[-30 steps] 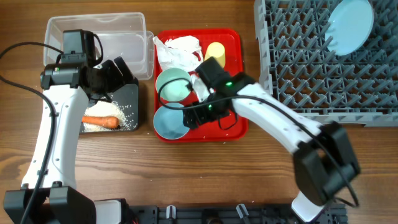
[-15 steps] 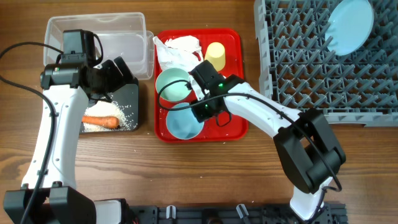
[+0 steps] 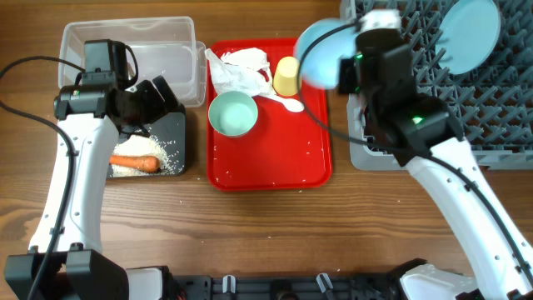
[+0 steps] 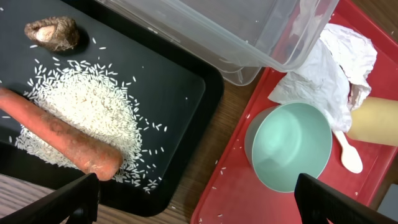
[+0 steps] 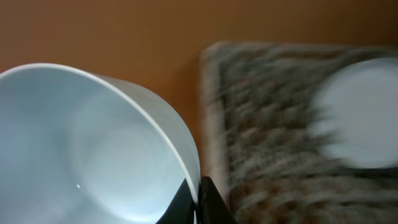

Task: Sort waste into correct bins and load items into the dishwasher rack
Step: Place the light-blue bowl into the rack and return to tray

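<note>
Blue bowl [image 3: 321,52] lifted off red tray [image 3: 275,162]; green bowl [image 3: 232,113] remains.

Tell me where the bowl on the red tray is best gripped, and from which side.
Pinch the rim of the bowl from above, one finger inside: it sits upright, mouth open. Probably take the near edge, by bare red tray, away from napkins and spoon.

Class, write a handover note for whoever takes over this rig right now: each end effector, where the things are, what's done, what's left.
Now: left end effector open near the black tub; right end effector shut on the blue bowl, held up between red tray and rack.
Done: plate stands in rack; carrot, rice, brown lump in black tub.
Left: rack the held bowl; napkins, green bowl, yellow cup, spoon wait on red tray.
</note>
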